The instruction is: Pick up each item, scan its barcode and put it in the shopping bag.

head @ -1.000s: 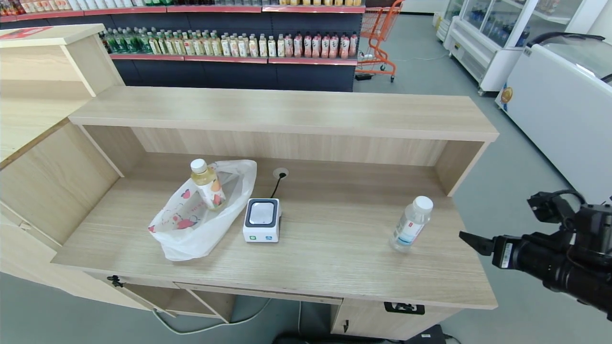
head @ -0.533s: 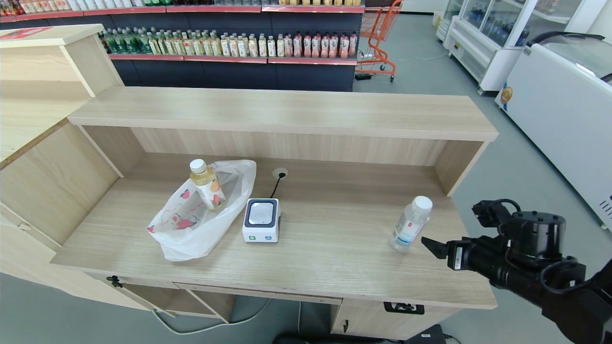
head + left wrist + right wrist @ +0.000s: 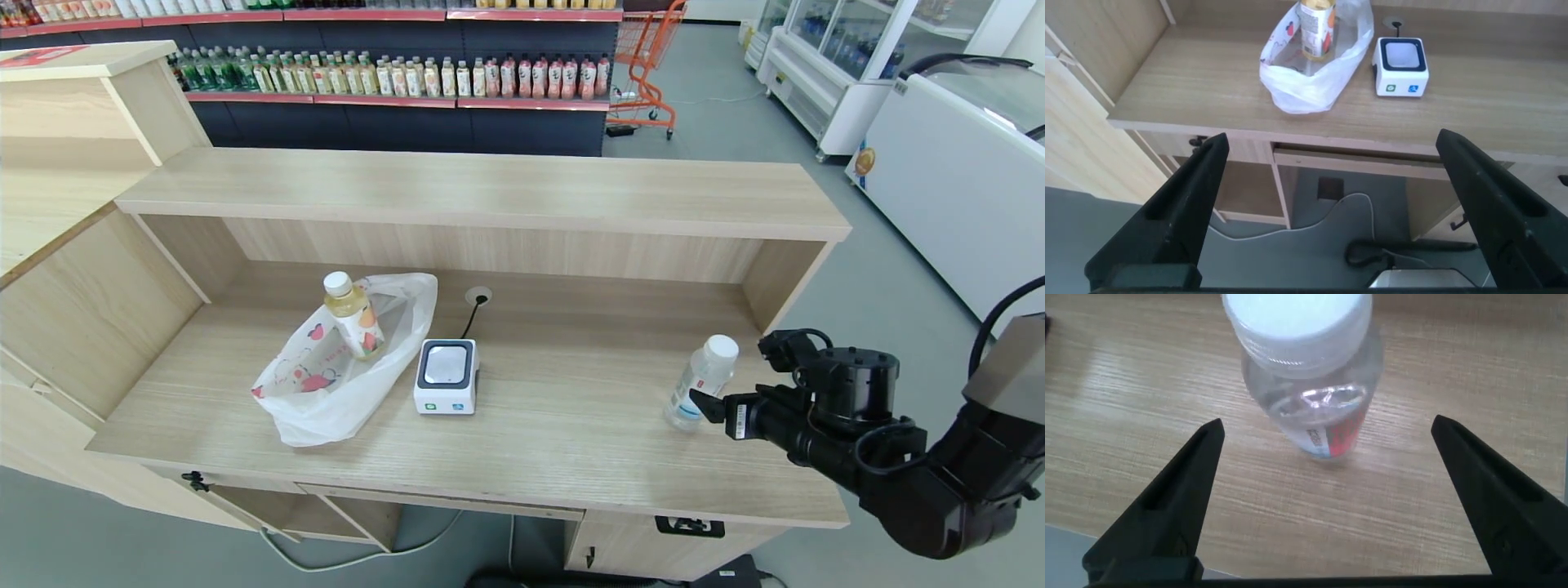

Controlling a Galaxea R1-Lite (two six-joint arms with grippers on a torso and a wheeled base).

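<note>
A clear water bottle [image 3: 702, 380] with a white cap stands upright on the right side of the wooden counter [image 3: 563, 441]. My right gripper [image 3: 709, 402] is open at the bottle's right side, about halfway up it. In the right wrist view the bottle [image 3: 1308, 384] stands just ahead of the gap between the spread fingers [image 3: 1167, 514]. A white shopping bag [image 3: 326, 384] at the left holds a tea bottle [image 3: 353, 322] upright. A white barcode scanner [image 3: 446, 376] sits beside the bag. My left gripper [image 3: 1333, 140] is open in front of the counter, higher than its top.
A raised shelf [image 3: 482, 192] runs over the back of the counter, with side walls at both ends. The scanner's cable goes into a hole [image 3: 478, 296] behind it. Store shelves, an orange cart [image 3: 649, 61] and freezers [image 3: 955, 163] stand beyond.
My right arm has swung left and forward over the counter's right end, bringing its open gripper up to the water bottle. Bag, tea bottle and scanner have stayed put.
</note>
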